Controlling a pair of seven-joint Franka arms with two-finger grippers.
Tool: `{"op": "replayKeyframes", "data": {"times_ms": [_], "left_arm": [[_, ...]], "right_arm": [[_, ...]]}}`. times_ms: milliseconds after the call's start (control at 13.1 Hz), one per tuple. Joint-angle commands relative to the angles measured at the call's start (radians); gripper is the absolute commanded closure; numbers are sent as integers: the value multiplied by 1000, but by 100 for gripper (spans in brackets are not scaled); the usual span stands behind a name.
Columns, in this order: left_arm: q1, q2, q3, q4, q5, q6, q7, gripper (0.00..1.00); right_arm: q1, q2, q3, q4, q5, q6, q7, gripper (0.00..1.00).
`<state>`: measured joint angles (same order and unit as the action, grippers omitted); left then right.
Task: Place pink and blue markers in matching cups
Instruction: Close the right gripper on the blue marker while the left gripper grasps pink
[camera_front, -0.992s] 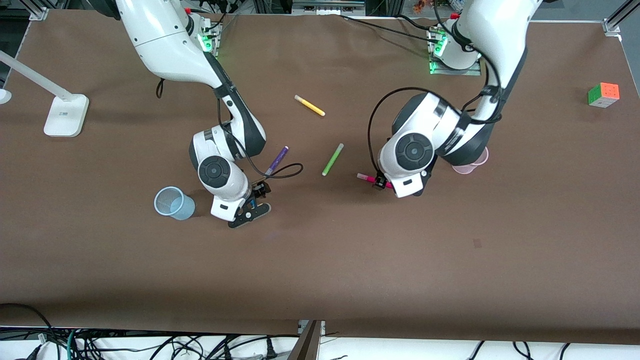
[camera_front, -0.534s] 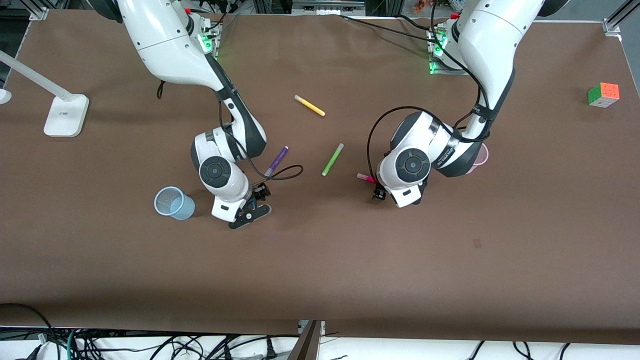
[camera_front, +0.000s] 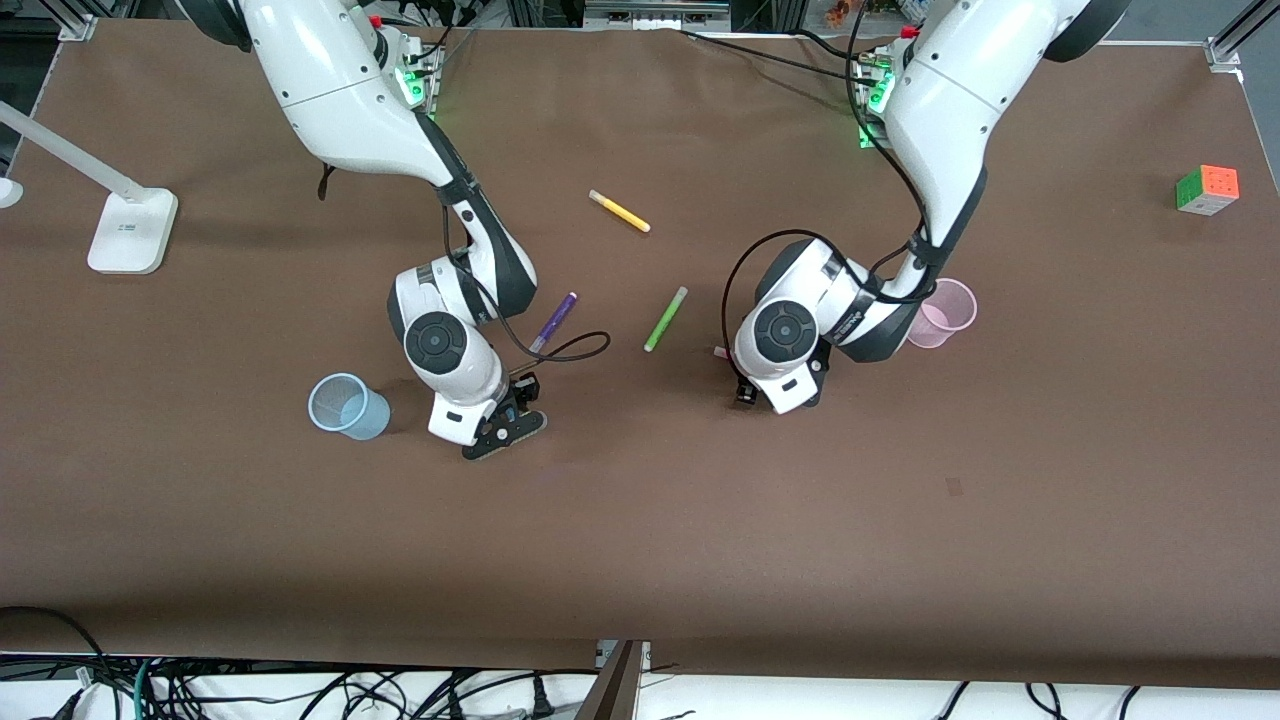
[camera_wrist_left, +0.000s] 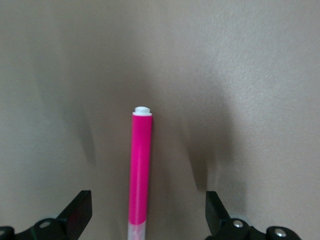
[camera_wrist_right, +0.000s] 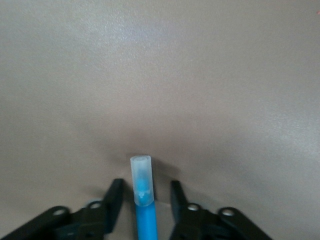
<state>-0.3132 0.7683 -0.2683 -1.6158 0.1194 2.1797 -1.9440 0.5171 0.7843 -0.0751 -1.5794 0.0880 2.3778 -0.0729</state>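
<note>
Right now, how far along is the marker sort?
Nothing is placed yet: the blue cup and pink cup hold no markers. The right gripper is closing on the blue marker; the left gripper straddles the pink marker, fingers open. Both lifts and drops remain.

Pink marker (camera_front: 720, 352) (mostly arm-hidden)

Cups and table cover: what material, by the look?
Light blue translucent cup and pale pink translucent cup: likely thin plastic, since the table shows through their walls. Brown table cover: matte, looks like paper or fabric sheet; which one is unclear.
</note>
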Motion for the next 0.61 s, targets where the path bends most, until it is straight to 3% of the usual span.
{"op": "replayKeyframes", "data": {"times_ms": [0,458,534], "left_arm": [[-12,-6,1,-38,58,41,-44,0],[-17,-30,1,-78,65,42,-44,2],[-15,-38,1,-82,65,42,-44,6]], "right_arm": [[11,1,-2,-8,18,11,7,89],[0,-26,-6,10,16,1,-8,94],[-8,-55,-8,7,16,-15,-13,94]]}}
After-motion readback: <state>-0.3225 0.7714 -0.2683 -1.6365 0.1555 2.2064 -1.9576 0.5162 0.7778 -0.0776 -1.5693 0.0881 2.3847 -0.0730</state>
